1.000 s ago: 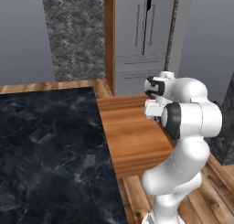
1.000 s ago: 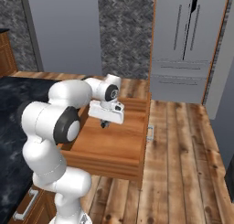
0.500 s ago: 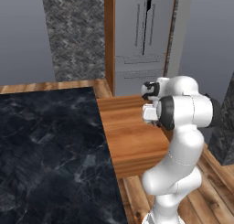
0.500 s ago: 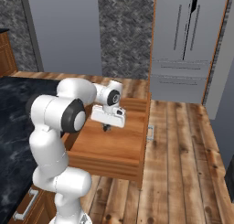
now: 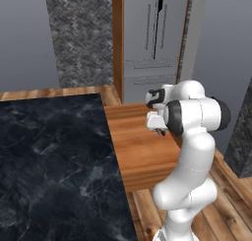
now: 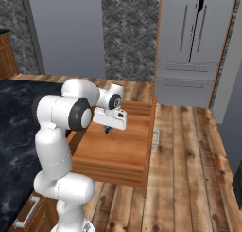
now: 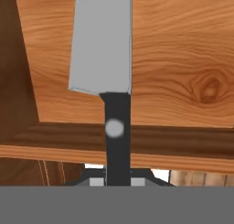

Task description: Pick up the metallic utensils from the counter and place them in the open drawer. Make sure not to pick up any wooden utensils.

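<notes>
Knife pinched by its handle over the open drawer

The gripper [image 6: 109, 129] is closed on the dark handle of the knife [image 7: 103, 45], silver blade hanging above the wooden floor of the open drawer [image 6: 126, 150], right of the counter [image 5: 49, 156]. Likely light, stiff and slick; the handle near the blade is the safe hold

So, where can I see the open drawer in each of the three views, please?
Left base view: the open drawer juts right from the counter, centre, behind the arm.
Right base view: it lies at centre, under the gripper.
Hand view: its floor fills the upper part, one wall crossing below, behind the knife.
Shared landmark: the gripper hanging over the drawer floor.
</notes>
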Controlling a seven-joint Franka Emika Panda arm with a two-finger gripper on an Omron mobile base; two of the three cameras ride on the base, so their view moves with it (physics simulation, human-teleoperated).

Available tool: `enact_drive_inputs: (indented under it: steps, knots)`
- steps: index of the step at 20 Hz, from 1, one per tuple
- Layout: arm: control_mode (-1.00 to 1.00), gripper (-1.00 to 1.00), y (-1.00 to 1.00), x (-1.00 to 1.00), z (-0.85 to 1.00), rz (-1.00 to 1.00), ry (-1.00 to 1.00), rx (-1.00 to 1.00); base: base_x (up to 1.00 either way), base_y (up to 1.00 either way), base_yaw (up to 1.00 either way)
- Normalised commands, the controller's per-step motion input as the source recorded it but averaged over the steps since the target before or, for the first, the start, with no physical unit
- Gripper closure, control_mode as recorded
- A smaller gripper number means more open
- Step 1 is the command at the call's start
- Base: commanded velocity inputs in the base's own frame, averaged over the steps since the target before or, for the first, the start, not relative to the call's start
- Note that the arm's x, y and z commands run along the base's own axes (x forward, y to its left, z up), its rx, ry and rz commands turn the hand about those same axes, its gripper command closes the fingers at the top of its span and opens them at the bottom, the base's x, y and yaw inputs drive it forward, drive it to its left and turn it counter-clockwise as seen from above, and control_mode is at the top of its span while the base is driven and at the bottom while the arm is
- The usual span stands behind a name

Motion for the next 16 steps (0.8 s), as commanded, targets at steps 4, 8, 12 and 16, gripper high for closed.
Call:
enact_drive_inputs:
  steps: [4, 8, 12, 16]
  knots:
    - [-1.00, 1.00, 0.05, 0.23, -0.27, 0.00, -0.14, 0.00, 0.00, 0.00, 0.00]
    - [-1.00, 1.00, 0.00, 0.02, -0.38, 0.03, -0.13, 0.00, 0.00, 0.00, 0.00]
    - [-1.00, 1.00, 0.00, 0.00, -0.40, 0.05, -0.10, 0.00, 0.00, 0.00, 0.00]
    - [-1.00, 1.00, 0.00, 0.00, -0.39, 0.04, -0.11, 0.00, 0.00, 0.00, 0.00]
